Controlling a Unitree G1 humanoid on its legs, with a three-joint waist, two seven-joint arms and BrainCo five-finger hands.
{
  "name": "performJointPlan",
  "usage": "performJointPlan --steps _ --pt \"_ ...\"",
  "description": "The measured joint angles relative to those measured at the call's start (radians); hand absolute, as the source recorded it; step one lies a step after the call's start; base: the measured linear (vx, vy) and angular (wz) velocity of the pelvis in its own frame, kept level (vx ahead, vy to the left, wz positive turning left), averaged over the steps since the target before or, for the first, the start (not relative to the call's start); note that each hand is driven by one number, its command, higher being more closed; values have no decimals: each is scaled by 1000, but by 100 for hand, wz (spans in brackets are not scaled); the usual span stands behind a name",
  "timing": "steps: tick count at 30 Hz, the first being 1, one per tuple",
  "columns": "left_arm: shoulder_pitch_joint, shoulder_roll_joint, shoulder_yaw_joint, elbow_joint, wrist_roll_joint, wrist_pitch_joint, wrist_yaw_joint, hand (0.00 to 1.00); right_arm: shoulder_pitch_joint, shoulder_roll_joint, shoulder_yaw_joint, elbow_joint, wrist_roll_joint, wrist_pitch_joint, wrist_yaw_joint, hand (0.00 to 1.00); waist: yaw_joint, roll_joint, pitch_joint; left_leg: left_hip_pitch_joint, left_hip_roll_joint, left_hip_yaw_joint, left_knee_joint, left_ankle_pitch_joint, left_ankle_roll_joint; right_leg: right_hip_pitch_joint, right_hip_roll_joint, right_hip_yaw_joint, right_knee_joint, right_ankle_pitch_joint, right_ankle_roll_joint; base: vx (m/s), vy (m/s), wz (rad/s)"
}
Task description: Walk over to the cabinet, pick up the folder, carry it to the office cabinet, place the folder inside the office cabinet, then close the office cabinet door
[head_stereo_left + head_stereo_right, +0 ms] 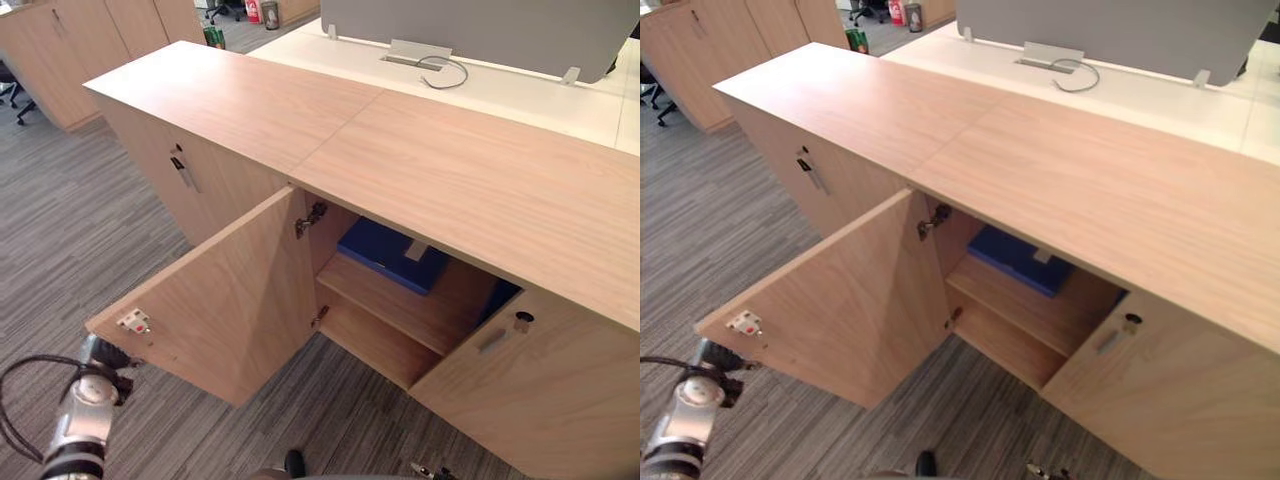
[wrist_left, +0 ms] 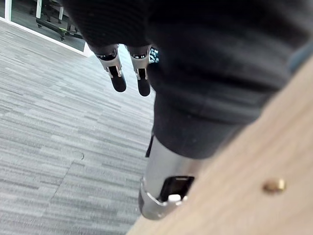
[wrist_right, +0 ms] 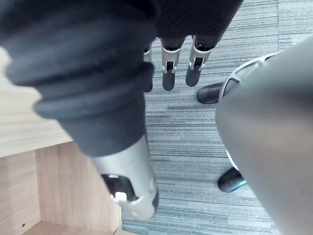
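A blue folder (image 1: 385,252) lies flat on the upper shelf inside the wooden office cabinet (image 1: 440,190). The cabinet's left door (image 1: 220,300) stands swung wide out over the carpet. My left arm comes up at the lower left, by the door's outer edge. In the left wrist view my left hand (image 2: 116,74) is open with straight fingers, and its thumb (image 2: 161,191) lies beside the door's wood face (image 2: 264,196). My right hand (image 3: 168,73) hangs open over the carpet next to the cabinet's lower shelf (image 3: 54,196), holding nothing.
The cabinet's right door (image 1: 540,390), with a lock (image 1: 522,322), covers the rest of the opening. A neighbouring door with a key (image 1: 180,165) is shut. Behind stands a white desk (image 1: 500,80) with a grey partition. More wooden cabinets (image 1: 60,50) stand far left.
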Motion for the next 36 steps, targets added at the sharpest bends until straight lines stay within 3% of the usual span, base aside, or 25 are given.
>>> performJointPlan --steps 3,7,13,16,18,21,23,36 --pt "93 -44 -66 -104 -2 -18 -1 0 2 0 27 1 -5 0 0 0 10 3 -8 -1 0 -10 -1 4 4 1 0 -6 5 0 0 -37 10 9" --pt "170 -78 -233 -196 6 -70 -12 0 1 -7 63 1 -37 -5 -3 0 15 10 -15 -20 -6 -42 -1 22 13 -2 -3 -33 11 0 0 -83 13 23" --pt "174 -81 -512 -289 120 -129 -58 0 -9 -17 126 10 -41 -22 -16 0 11 13 -21 -57 -2 -71 -1 49 18 -35 -2 -43 27 -3 -6 -92 27 14" --pt "159 -88 -652 -335 166 -176 -74 0 -10 -19 162 11 -43 -28 -24 0 -10 7 -49 -69 -3 -74 -1 55 24 -48 -3 -40 28 0 -9 -62 28 0" --pt "121 -86 -753 -389 180 -242 -82 0 -13 -18 189 12 -58 -31 -31 0 -23 -1 -66 -84 -2 -74 -1 62 29 -66 -2 -37 32 3 -5 0 0 0" --pt "74 -105 -832 -447 195 -326 -92 0 -24 -17 205 13 -80 -31 -39 0 -35 -6 -66 -85 -1 -74 -1 66 28 -65 0 -38 29 7 0 0 0 0" --pt "62 -106 -855 -459 194 -351 -101 0 -30 -15 214 17 -80 -31 -42 0 -45 -6 -66 -85 -1 -74 -1 66 27 -63 4 -37 27 9 1 0 0 0" --pt "82 -114 -909 -386 115 -341 -188 0 -44 -7 240 21 -111 -36 -58 0 -80 -18 -60 -62 18 -69 -2 65 17 -37 23 -36 8 13 4 -5 -15 -1"
